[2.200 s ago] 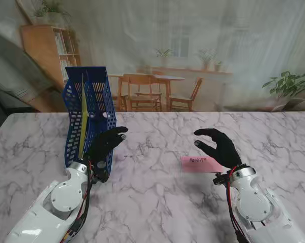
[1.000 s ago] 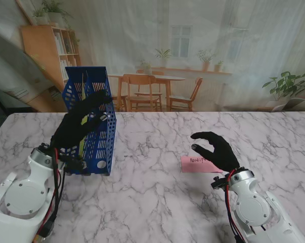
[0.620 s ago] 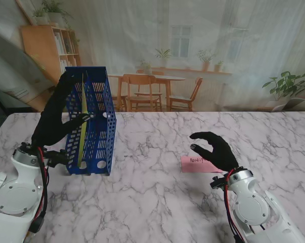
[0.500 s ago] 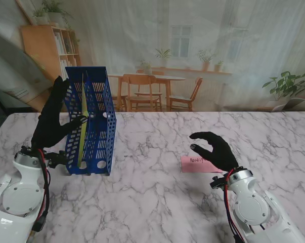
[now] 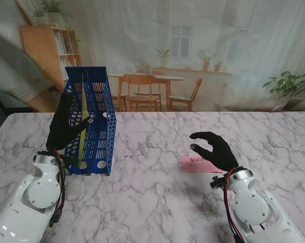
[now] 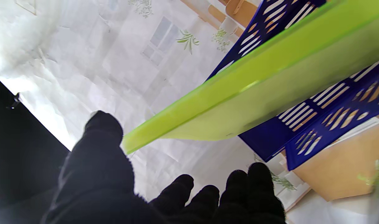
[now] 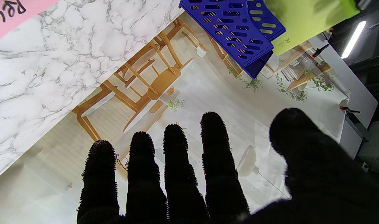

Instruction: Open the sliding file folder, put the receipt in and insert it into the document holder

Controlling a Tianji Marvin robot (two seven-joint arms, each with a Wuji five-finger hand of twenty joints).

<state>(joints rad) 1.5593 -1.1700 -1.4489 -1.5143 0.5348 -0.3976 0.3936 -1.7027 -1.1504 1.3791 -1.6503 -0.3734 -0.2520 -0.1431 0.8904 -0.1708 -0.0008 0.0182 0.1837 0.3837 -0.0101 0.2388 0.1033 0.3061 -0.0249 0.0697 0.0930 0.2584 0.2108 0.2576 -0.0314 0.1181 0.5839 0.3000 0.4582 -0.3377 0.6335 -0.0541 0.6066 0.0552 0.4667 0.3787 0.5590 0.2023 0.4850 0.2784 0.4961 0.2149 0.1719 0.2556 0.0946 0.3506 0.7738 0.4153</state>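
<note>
Two black-gloved hands: the left hand (image 5: 66, 129), fingers spread and grasping nothing, reaches beside the lime-green plastic folder (image 5: 83, 119) standing upright in the blue perforated holder (image 5: 97, 131), while the right hand (image 5: 213, 150) hovers released above the pink paper receipt (image 5: 195, 164) on the marble table (image 5: 152, 202).

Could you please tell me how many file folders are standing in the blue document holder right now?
1: a green file folder stands upright in the blue document holder, beside the left hand. Others could be hidden behind the mesh.

One blue holder (image 5: 91, 121), one green folder (image 5: 83, 119) in it, one pink receipt (image 5: 197, 163) at three o'clock, two gloved hands.
</note>
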